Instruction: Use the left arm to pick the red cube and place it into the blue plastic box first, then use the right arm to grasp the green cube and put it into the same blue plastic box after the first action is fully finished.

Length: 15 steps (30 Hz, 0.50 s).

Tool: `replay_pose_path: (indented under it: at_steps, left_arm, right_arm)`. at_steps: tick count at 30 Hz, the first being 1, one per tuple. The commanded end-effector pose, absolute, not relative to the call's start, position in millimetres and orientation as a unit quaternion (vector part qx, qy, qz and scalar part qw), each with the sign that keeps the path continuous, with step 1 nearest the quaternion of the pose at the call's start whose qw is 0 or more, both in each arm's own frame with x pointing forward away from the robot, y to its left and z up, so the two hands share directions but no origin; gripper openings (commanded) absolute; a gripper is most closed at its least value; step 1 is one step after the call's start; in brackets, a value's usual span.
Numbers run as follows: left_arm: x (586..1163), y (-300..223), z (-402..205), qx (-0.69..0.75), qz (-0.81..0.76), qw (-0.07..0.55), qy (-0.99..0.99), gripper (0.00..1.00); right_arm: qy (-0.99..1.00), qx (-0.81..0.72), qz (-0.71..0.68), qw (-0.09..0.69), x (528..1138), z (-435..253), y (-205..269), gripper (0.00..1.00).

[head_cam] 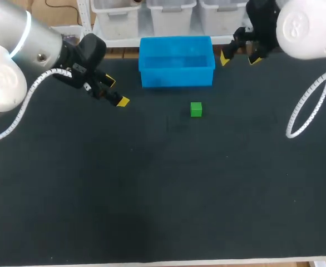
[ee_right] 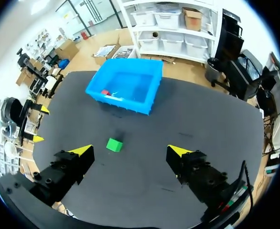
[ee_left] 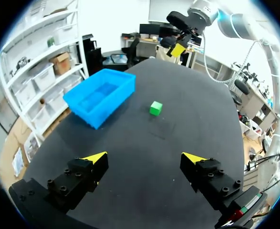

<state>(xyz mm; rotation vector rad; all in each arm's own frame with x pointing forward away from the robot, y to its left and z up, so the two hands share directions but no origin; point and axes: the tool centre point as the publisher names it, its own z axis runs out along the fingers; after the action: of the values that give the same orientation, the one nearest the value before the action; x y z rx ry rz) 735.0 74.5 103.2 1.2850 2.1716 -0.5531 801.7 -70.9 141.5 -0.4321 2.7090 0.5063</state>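
Blue plastic box sits at the far edge of the black counter, about midway along that edge. The red cube lies inside it, on the floor of the box toward the end nearer my left arm, as the right wrist view shows. The green cube stands alone on the counter just in front of the box, apart from its front wall, with dark surface all around it.

My left claw hangs over the counter off the box's front-left corner, fingers spread wide with nothing between them. My right claw hangs beside the box's right end, close to the far edge, also spread wide and gripping nothing. Both claws are apart from the box and well apart from the green cube. From that cube down to the near edge the counter runs as one broad dark stretch.
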Motion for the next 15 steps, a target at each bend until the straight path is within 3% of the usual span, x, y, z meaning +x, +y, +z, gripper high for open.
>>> replay_pose_path:
  at_steps: [1,15]
  left_arm:
    - [734.4,75.8,102.3,0.479,-0.208,0.278,0.806,1.00]
    - [734.4,75.8,102.3,0.479,-0.208,0.278,0.806,1.00]
  right_arm:
    - [0.964,-0.141,0.160,0.158,812.5,145.2,-67.8,1.00]
    - [0.982,-0.108,0.105,0.113,812.4,158.2,-9.1,1.00]
